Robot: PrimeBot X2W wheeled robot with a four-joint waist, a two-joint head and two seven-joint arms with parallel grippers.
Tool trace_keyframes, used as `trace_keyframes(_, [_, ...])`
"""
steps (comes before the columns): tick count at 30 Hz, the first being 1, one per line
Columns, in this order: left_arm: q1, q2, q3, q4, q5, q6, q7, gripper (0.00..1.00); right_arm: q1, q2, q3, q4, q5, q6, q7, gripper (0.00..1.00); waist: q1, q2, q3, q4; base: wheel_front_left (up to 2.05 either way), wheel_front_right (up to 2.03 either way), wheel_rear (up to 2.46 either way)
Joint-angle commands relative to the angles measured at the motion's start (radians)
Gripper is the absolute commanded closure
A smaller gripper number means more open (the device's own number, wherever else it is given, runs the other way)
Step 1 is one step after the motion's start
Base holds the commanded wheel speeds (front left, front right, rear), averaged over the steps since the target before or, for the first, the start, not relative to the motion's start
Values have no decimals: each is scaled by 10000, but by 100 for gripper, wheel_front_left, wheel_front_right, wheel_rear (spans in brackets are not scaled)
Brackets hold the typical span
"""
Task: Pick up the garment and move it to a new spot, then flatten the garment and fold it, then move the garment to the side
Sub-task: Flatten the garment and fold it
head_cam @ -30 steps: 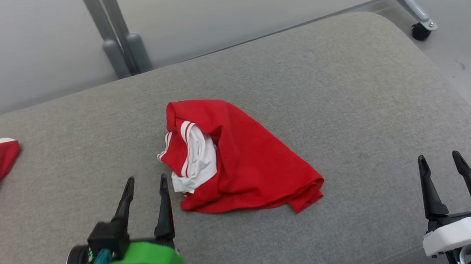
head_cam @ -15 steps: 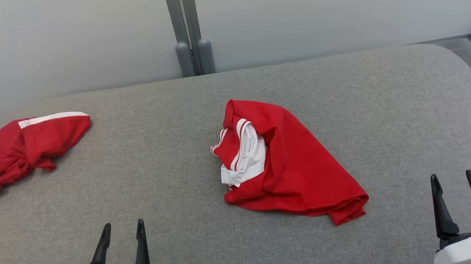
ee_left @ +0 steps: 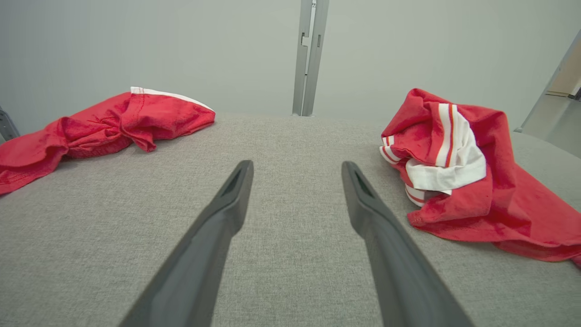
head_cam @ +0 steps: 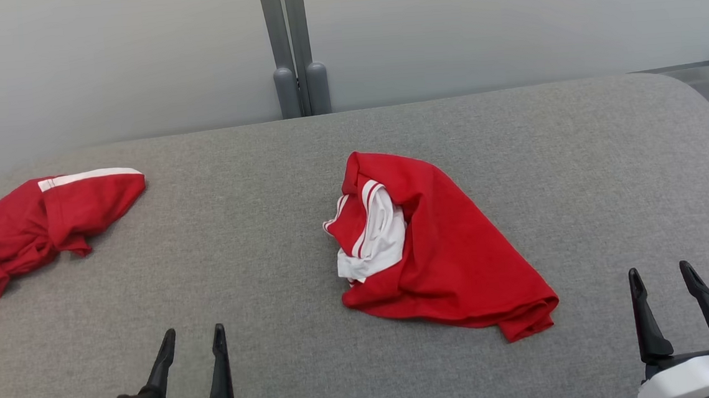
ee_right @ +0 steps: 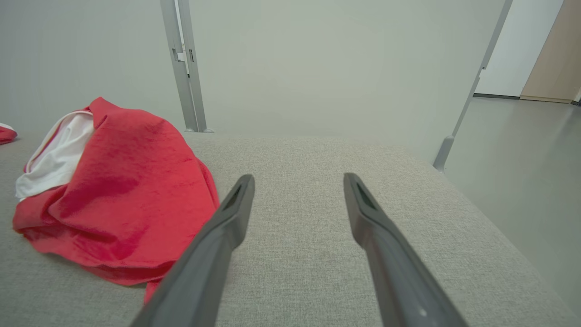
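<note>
Pick-up step, apparently not yet begun. The crumpled red-and-white garment [head_cam: 445, 249] lies mid-tabletop [head_cam: 239, 244]. The left gripper [head_cam: 193, 330] and right gripper [head_cam: 659, 268] hover at the tabletop's near edge, fingers spread and empty. The next move calls for reaching in and pinching a fold.

The head view looks forward and steeply down from above a grey cushioned surface [head_cam: 239, 251], with a pale wall [head_cam: 504, 20] across its top edge. The left wrist view sits low, close over that surface, facing the wall along the left gripper [ee_left: 296, 164]. The right wrist view sits equally low, further right, facing the same wall along the right gripper [ee_right: 298, 176]. All three share the crumpled red garment [head_cam: 458, 260] mid-surface; head and left wrist views also share a second red garment [head_cam: 31, 221].
</note>
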Motion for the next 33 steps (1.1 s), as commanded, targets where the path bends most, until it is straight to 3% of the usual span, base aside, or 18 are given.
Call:
trace_keyframes(1, [-269, 1, -185, -74, -112, -44, -31, 0, -151, -72, 24, 19, 56, 1, -31, 0, 0, -1, 50, -74, 0, 0, 0])
trace_keyframes(7, [-849, 4, -1958, 394, -588, -171, -21, 0, -389, -120, 218, -5, 75, 1, -31, 0, 0, -1, 294, -574, 0, 0, 0])
trace_keyframes(16, [-2620, 19, -4414, 2299, -1580, -15, -19, 0, -869, -114, 500, 39, 160, 1, -31, 0, 0, -1, 1018, -2110, 0, 0, 0])
trace_keyframes(26, [-3755, 30, -5746, 3613, -2054, 35, -21, 0, -1089, 32, 366, 70, 235, 1, -31, 0, 0, -1, 1671, -3514, 0, 0, 0])
trace_keyframes(33, [-4483, 29, -6136, 5510, -1478, 224, -19, 0, -1268, 54, 390, 38, 350, 1, -31, 0, 0, -1, 2004, -4073, 0, 0, 0])
